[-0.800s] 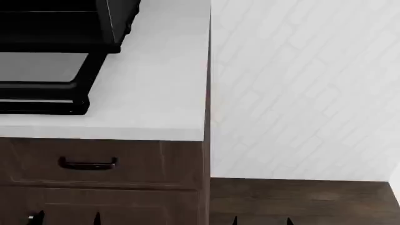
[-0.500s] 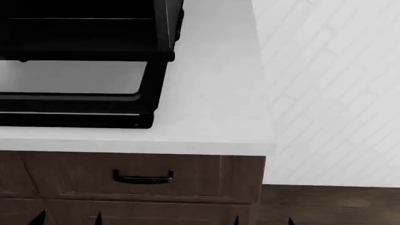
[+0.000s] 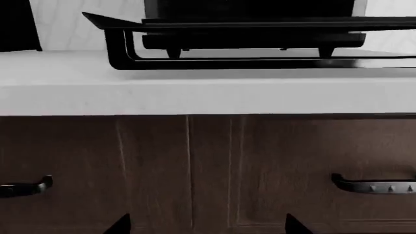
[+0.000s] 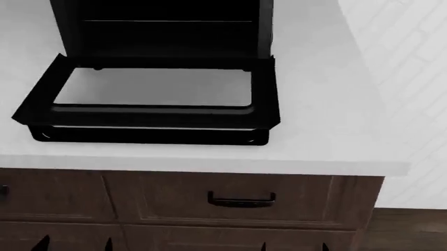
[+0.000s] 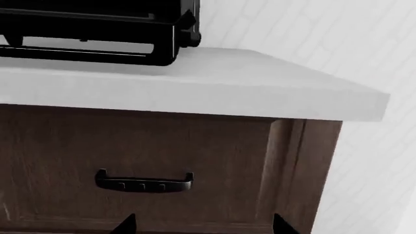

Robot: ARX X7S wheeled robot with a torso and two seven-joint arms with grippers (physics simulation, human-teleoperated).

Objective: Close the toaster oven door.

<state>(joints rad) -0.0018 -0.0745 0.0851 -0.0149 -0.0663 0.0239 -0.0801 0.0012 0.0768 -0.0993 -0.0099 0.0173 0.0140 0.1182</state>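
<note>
The black boxy toaster oven [image 4: 164, 31] sits on the white desk [image 4: 314, 141], and its wide black-framed toaster oven door [image 4: 154, 102] with the pale grey glass pane lies folded down flat, its black bar handle [image 4: 150, 135] running along the edge nearest the robot. Both pincers sit low, in front of the brown wooden drawer fronts [image 4: 231, 201] and well below the desk top; only dark fingertip points show at the frame edges, so the left pincer [image 3: 204, 226] and right pincer [image 5: 201, 224] look spread apart. The door sits above and ahead of both. To do this step well, I judge a pincer should rise clear of the desk lip, slip under the handle and sweep it up and forward until the door meets the oven front
</note>
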